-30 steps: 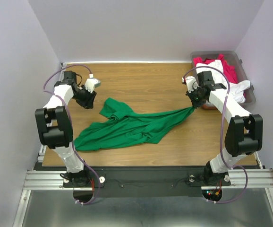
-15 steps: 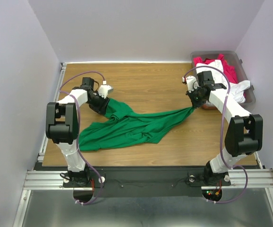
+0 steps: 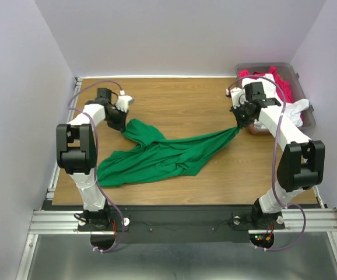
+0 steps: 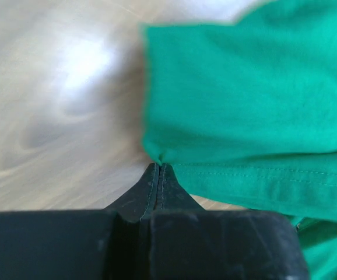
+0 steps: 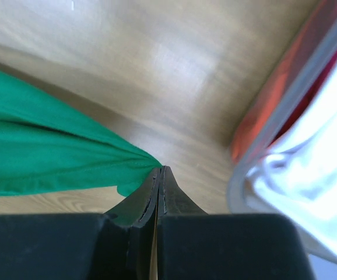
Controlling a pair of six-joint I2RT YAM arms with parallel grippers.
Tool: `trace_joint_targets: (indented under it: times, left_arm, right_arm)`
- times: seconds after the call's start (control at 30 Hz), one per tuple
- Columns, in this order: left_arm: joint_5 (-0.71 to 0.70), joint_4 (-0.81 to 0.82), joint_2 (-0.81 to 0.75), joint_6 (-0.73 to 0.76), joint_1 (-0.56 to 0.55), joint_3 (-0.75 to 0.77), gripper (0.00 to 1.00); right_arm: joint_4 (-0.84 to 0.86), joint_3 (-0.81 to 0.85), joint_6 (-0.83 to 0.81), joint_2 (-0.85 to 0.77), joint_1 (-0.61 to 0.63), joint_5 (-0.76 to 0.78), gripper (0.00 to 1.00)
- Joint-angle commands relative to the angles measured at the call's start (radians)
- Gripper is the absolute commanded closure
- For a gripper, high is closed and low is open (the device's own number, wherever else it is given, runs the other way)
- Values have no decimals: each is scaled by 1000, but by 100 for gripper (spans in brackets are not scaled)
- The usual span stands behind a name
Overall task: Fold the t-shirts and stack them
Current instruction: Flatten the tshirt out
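The left end effector [image 3: 120, 121] has come down and now pinches a corner of the green t-shirt [image 3: 157, 156]. The right end effector [image 3: 239, 124] pinches the opposite end, and the shirt lies stretched across the desk [image 3: 180, 99].

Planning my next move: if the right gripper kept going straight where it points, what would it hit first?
Probably the bare table, just past the green shirt the right gripper pinches. The bin lies beside that line; depth is unclear.
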Motion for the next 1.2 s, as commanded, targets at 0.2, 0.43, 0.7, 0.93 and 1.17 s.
trace_joint_targets:
  times: [0.2,0.43,0.7,0.93,1.17]
  left_arm:
    - [279,-260,-58,-141,245,541,100]
    - [382,-283,-126,-264,310,671,100]
    - [332,-216,-210,-345,321,539,100]
    - [258,-176,-229,-339,330,401,100]
    - [201,-145,-164,-373,398,364,100]
  right_arm:
    - [34,285,61,54,-15,32,100]
    - [48,497,88,82,-16,49,100]
    - [28,493,68,115,-13,-78,99]
    - [11,365,56,158,47,-167,99]
    - [11,308,68,240,160,-227,99]
